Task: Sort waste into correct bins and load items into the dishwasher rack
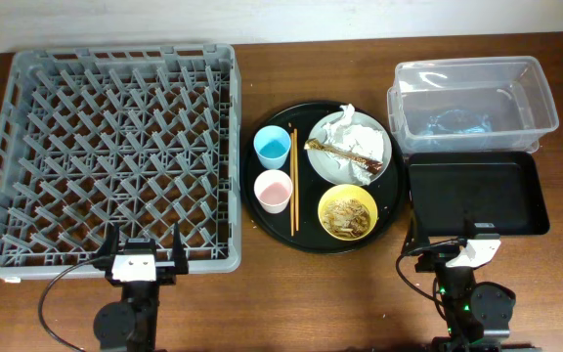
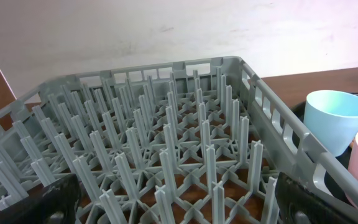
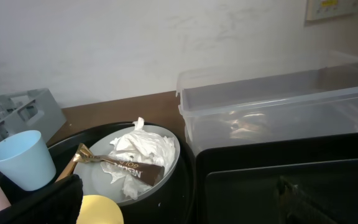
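The grey dishwasher rack [image 1: 228,127] fills the left and holds nothing. On the round black tray sit a grey-green plate [image 1: 325,168] with crumpled tissue [image 1: 358,130] and a brown-and-gold wrapper [image 1: 335,150], a yellow bowl [image 1: 348,212] of beige scraps, a blue cup [image 1: 273,147], a pink cup [image 1: 273,191] and two chopsticks [image 1: 293,181]. The clear tub [image 1: 472,68] and black tray bin [image 1: 477,196] stand at the right. My left gripper [image 1: 143,256] is open at the rack's near edge [image 2: 179,205]. My right gripper [image 1: 457,249] is open before the black bin [image 3: 179,205].
The round black tray [image 1: 306,235] lies between the rack and the bins. The right wrist view shows the tissue [image 3: 142,149], wrapper [image 3: 126,167], blue cup [image 3: 20,162] and clear tub [image 3: 278,106]. A wall stands behind the table.
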